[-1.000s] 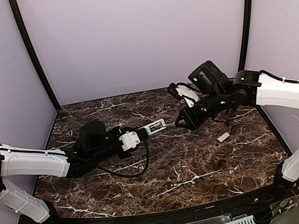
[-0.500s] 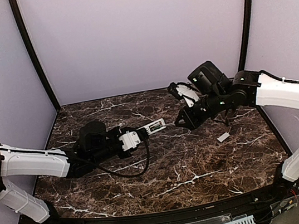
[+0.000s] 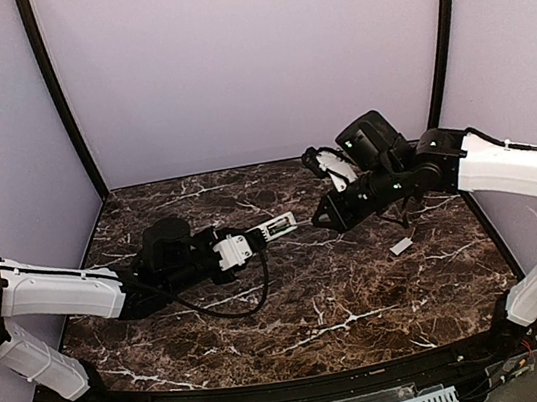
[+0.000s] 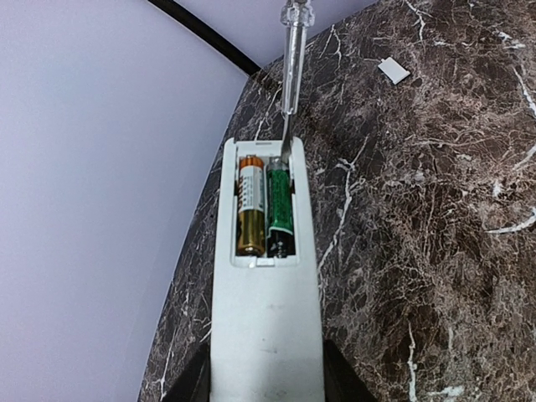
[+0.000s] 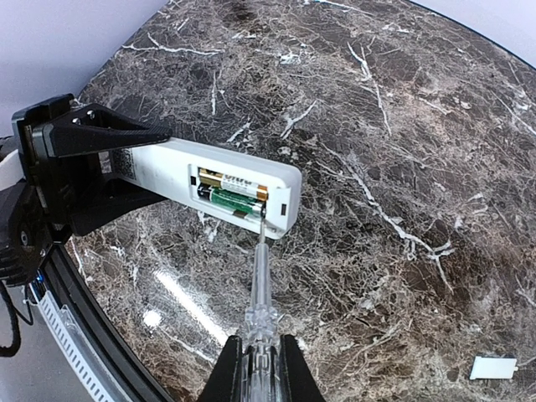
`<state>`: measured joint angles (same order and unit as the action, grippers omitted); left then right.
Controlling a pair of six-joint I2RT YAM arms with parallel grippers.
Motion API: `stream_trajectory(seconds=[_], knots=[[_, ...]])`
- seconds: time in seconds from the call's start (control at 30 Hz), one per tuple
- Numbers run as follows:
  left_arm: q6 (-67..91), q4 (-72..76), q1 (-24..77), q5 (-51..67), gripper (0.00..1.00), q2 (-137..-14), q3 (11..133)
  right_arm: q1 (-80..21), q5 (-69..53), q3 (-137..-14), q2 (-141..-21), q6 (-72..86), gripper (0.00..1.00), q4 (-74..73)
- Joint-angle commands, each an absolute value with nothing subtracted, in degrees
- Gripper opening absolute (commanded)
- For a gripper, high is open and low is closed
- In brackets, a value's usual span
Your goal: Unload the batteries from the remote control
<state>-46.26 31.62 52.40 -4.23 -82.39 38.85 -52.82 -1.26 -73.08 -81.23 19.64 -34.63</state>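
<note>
Left gripper (image 4: 266,383) clamps the remote control (image 4: 266,318), my arm stretched low toward the right. Right gripper (image 5: 260,377) pinches a screwdriver (image 5: 260,293), tip at the green battery (image 4: 279,205).

Remote (image 4: 266,335): one. Cells in its open bay: two, namely one gold battery (image 4: 250,209) and one green battery (image 4: 280,209). Screwdriver (image 4: 291,67) with clear handle: one. Small white cover (image 3: 403,246) near right edge of surface (image 3: 316,315): one. Tools: two, left tool (image 3: 252,237) and right tool (image 3: 323,215). Dark marbled surface: one.
</note>
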Motion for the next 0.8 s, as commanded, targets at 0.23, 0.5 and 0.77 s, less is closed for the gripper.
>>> stream_trajectory(seconds=[0.23, 0.5, 0.77], knots=[[-45.61, 32.34, 53.12, -3.87, 0.0, -81.06, 39.37, -53.09, -2.63, -71.96, -83.04, 21.75, 0.0, -29.32], [-45.3, 32.3, 53.33, -3.45, 0.0, -80.87, 39.37, -53.0, -3.37, -70.92, -83.14, 22.47, 0.0, -27.03], [-43.75, 32.78, 53.3, -3.14, 0.0, -80.52, 39.29, -51.88, -6.9, -67.36, -82.1, 25.0, 0.0, -22.7]])
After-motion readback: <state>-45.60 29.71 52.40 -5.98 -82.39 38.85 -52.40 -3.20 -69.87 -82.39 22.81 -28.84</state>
